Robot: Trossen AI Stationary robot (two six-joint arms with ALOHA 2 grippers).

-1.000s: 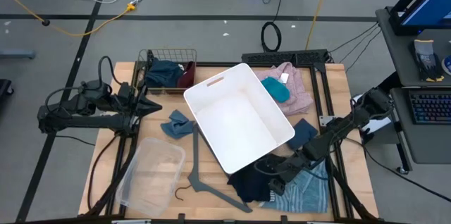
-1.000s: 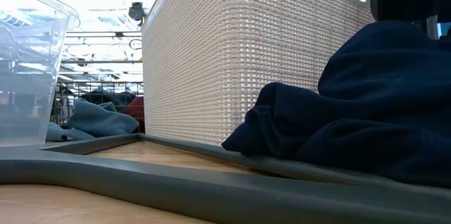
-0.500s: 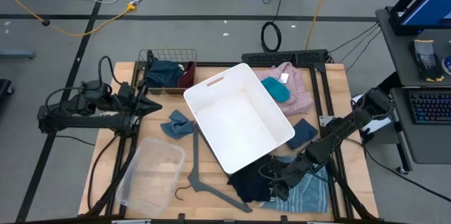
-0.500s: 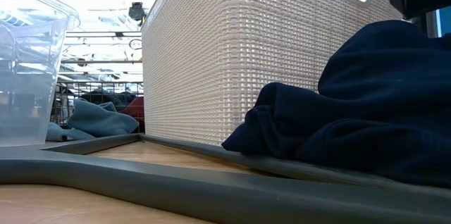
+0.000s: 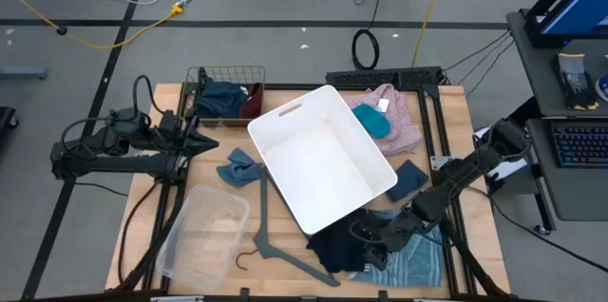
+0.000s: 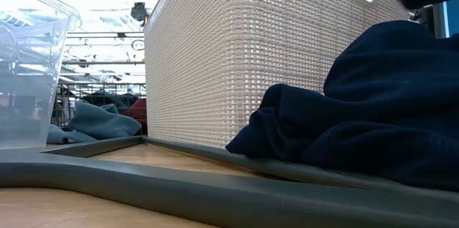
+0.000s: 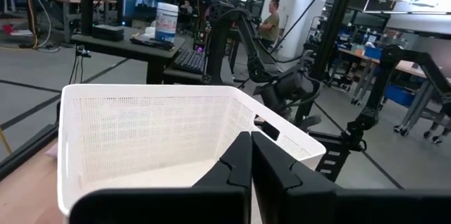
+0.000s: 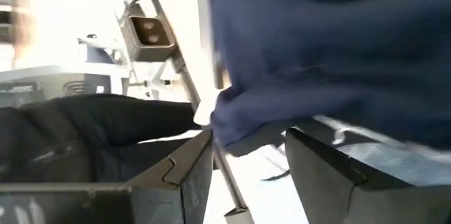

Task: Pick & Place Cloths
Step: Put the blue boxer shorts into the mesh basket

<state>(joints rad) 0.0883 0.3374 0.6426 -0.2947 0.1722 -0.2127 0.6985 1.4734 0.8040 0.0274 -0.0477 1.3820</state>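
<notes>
Woven-textured white basket beside crumpled navy cloth.

free: bare wood by hanger | blocked: white bin (table centre)

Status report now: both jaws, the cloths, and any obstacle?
Left gripper shut, waiting beside white basket. Right gripper down at navy cloth, grip unclear. Grey hanger lies alongside.

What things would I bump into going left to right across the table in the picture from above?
Left hand → small blue cloth → white basket → pink fleece
</notes>
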